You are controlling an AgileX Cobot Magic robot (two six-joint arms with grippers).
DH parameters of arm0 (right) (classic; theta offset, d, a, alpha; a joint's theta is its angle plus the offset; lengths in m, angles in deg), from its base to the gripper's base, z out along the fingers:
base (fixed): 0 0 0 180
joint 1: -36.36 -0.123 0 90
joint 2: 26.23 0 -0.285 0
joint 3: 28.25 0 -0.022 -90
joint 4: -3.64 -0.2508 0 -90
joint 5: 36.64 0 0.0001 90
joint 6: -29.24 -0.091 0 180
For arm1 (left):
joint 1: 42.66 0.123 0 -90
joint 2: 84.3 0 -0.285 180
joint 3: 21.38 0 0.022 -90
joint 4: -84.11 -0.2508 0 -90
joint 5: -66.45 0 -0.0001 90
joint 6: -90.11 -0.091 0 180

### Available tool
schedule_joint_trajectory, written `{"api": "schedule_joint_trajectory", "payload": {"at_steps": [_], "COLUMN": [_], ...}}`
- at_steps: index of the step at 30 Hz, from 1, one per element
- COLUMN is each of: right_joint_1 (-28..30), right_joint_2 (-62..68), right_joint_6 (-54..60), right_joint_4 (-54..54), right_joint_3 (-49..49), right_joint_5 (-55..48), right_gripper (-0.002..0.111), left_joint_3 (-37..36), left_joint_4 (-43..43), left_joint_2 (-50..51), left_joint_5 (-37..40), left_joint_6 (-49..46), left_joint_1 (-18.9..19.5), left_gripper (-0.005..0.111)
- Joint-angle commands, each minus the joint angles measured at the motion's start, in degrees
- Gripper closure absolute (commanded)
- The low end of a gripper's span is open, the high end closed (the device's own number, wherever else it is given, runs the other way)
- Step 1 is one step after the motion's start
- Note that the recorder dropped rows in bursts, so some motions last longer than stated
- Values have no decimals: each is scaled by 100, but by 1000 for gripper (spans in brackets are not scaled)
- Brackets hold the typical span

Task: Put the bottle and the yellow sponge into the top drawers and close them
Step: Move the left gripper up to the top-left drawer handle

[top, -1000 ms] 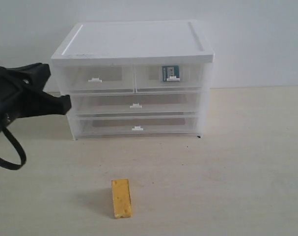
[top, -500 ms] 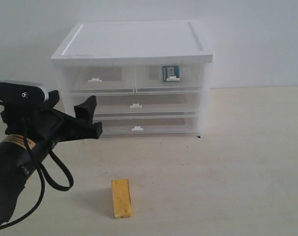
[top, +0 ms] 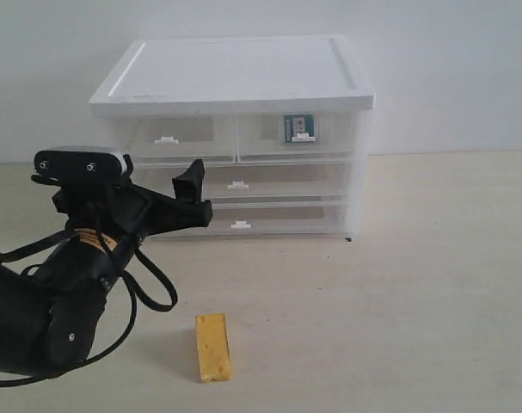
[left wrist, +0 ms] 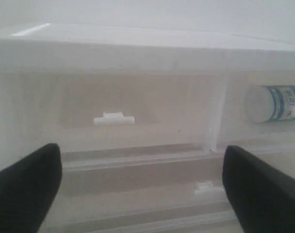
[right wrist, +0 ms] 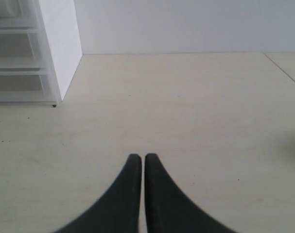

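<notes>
The yellow sponge lies flat on the table close to the front edge, left of the middle. Its long axis runs front to back, one short end toward the cabinet.

Further in, the left gripper hangs above the table between the sponge and the cabinet front. It points at the drawers, not down at the sponge. Its jaws are spread wide with nothing between them; in the left wrist view the two dark fingertips sit far apart at the sides of the picture. From this gripper the sponge lies below and back toward the front edge, slightly to the right. The left arm is clearly the nearer one.

The right gripper does not show in the exterior view. In its own view its fingers are pressed together, empty, over bare table off the cabinet's right side.

The cabinet stands along the back edge. Its left top drawer looks shut and empty, and its handle tab sits almost straight ahead of the spread jaws, a little high. The bottle already lies on its side in the right top drawer, which looks shut.

So I judge the coming move turns on that tab: straight ahead for opening, with the sponge then fetched from behind and below.
</notes>
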Motion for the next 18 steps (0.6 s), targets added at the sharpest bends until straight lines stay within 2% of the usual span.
{"api": "schedule_joint_trajectory", "payload": {"at_steps": [1,6,11,18], "right_joint_1": [0,0,0,0], "right_joint_2": [-32,-32,-32,-32], "right_joint_6": [33,44,44,44], "right_joint_4": [7,7,7,7], "right_joint_3": [27,27,27,27], "right_joint_5": [38,39,39,39], "right_gripper": [108,108,108,108], "left_joint_3": [253,390,763,905], "left_joint_4": [575,447,712,713], "left_joint_2": [23,191,447,584], "left_joint_5": [-82,-82,-82,-82], "left_joint_6": [-43,-429,-646,-635], "left_joint_1": [-32,5,33,253], "left_gripper": [24,24,24,24]}}
